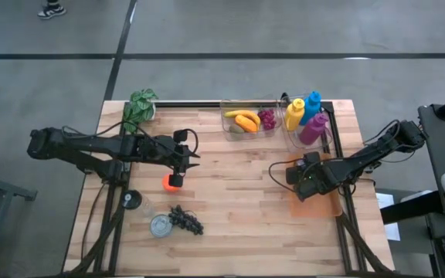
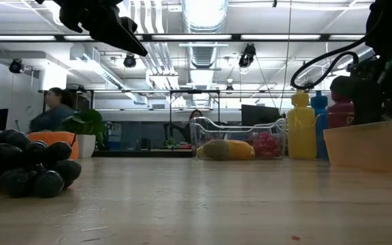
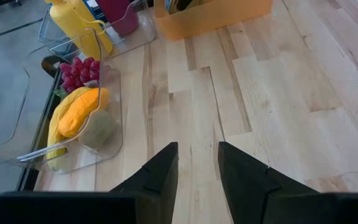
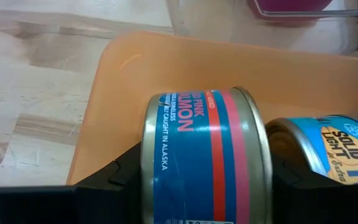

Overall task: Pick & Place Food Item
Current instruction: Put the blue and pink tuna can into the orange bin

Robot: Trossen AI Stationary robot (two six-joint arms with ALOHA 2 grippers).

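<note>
Salmon can (image 4: 207,158), pink-and-blue labelled, lies on its side between the right tool's (image 4: 207,177) two dark fingers, over the orange tray (image 4: 129,59) at the table's right edge, with a second, blue-labelled can (image 4: 328,155) touching it.

Going left to right: a potted plant (image 1: 140,106) stands at the far left corner. The left tool (image 1: 182,158) hangs above the table (image 1: 238,193), its fingers parted around nothing, with an orange-red round fruit (image 1: 173,182) on the wood just beside it. Nearer the front lie an upright tin (image 1: 161,225) and dark grapes (image 1: 186,220). A clear bin (image 1: 247,120) holds a banana, mango and red grapes; a second clear bin holds yellow, blue and magenta bottles (image 1: 305,117).

The right tool's fingers flank the salmon can, though whether they press it or have just let go cannot be told. The likely trouble is the can rolling: lying on its curved side, it could roll across the tray floor, or knock the neighbouring can if the fingers drag on withdrawal.
</note>
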